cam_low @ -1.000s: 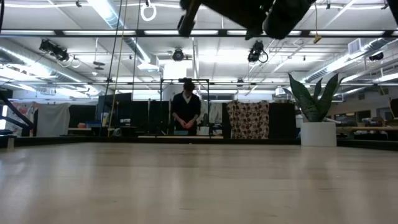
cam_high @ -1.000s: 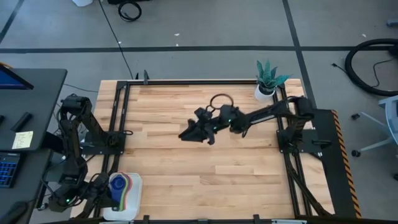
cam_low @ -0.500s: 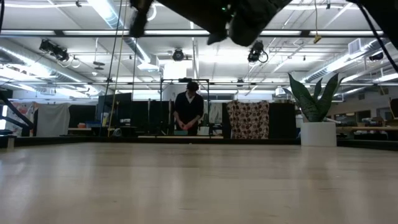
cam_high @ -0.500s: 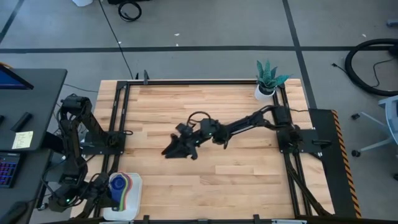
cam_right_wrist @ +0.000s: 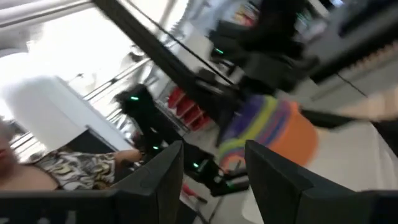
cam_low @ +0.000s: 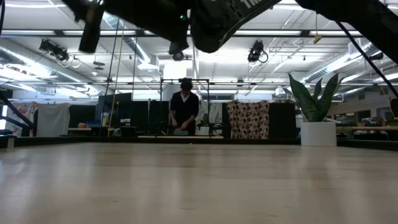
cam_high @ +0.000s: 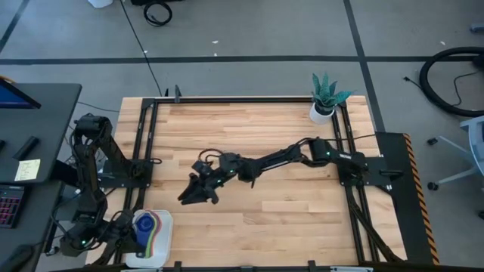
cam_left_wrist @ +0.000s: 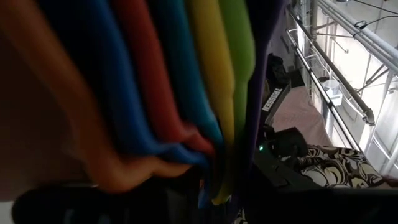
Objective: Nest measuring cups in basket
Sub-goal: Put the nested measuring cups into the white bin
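- Right end effector hangs over the middle of the desk, arm stretched long from the right side, clear of the wood; in its wrist view the two dark fingers stand apart with nothing between them.
- Measuring cups hang stacked in a rainbow of rims, blue on top, in the air above the basket at the near left corner of the desk.
- Left end effector grips that stack, holding it up (its wrist view is filled across the left and middle with orange, blue, red, yellow and green rims); its fingers are closed on the cups.
- Potted plant stands at the far right corner, well apart from the cups.
- Across the room, a person stands behind the desk in the low view.
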`<state>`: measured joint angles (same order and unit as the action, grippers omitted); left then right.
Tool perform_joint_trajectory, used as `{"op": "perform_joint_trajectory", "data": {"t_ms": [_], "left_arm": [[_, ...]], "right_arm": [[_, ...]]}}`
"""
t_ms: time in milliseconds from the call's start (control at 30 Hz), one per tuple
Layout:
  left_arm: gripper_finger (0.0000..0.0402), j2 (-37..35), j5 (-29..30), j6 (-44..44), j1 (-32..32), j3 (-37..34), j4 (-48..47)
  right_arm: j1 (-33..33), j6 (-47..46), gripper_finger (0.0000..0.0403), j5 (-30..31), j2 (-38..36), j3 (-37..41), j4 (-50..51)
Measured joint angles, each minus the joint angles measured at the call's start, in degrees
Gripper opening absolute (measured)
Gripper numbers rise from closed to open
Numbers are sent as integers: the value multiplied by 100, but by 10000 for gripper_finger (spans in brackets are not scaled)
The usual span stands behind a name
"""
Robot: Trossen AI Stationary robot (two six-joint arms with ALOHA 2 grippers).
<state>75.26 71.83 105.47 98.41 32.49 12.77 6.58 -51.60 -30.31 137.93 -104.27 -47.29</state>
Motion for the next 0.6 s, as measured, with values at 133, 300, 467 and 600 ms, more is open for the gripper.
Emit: {"op": "perform_joint_trajectory", "data": {"t_ms": [133, 300, 467, 600], "left_arm": [[85, 0, -7, -11, 0, 0, 5], [85, 2, -7, -101, 0, 2, 8], [85, 4, -7, -113, 0, 2, 7], [85, 7, -2, -120, 0, 2, 31]], "right_arm": [[29, -360, 177, -26, 315, -384, 468], [52, -556, 184, -183, 478, -643, 487], [122, -499, 200, -83, 470, -645, 450], [207, -485, 216, 163, 468, -647, 563]]}}
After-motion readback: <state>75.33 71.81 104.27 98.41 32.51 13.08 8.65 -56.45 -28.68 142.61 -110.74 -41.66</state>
